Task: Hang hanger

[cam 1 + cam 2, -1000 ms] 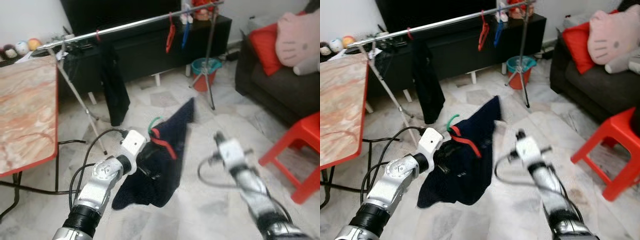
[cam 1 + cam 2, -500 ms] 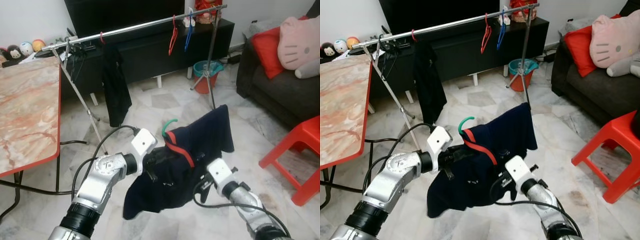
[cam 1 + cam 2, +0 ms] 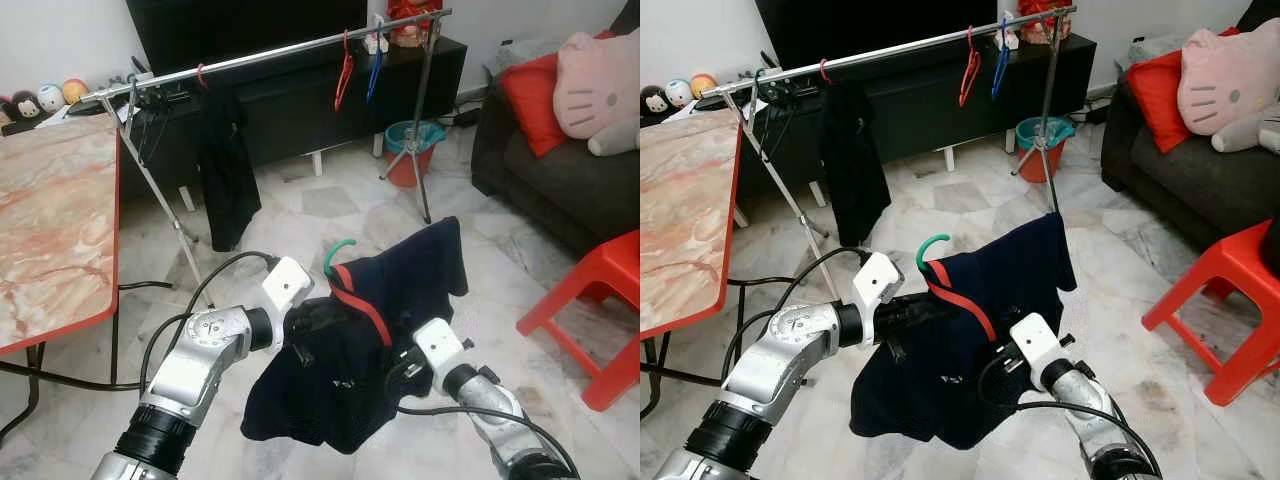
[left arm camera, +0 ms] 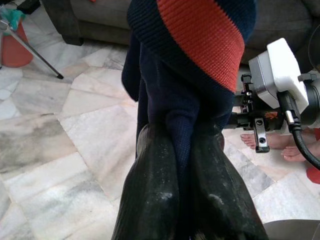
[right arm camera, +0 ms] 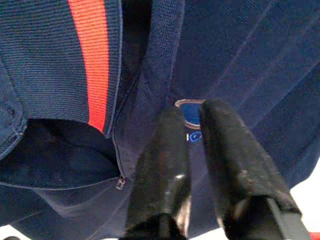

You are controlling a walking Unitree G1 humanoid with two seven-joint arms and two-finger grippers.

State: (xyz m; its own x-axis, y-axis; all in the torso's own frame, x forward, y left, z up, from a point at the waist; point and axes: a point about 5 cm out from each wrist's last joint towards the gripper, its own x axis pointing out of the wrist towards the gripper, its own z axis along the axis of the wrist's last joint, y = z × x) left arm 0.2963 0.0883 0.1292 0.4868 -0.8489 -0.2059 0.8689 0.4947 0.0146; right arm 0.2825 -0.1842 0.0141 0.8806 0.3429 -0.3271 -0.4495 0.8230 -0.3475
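Left gripper (image 4: 187,165) clenched on collar of navy jacket (image 3: 400,290), red-striped collar, held up above marble floor (image 3: 330,200). Green hanger (image 3: 337,252) hook pokes out at collar, well short of rail. Right gripper (image 5: 192,135) fingers nearly together, pressed against jacket front; grasp cannot tell. Silver clothes rail (image 3: 270,55) beyond, carrying black garment (image 3: 225,160), red hanger (image 3: 343,70), blue hanger (image 3: 374,60).

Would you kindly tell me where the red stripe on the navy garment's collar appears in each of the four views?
Left eye view: red collar stripe runs diagonally at centre, below the green hanger hook.
Right eye view: it sits just left of centre.
Left wrist view: it is at the top, above the black fingers.
Right wrist view: it is a vertical band, upper left.
Shared landmark: the navy ribbed collar.
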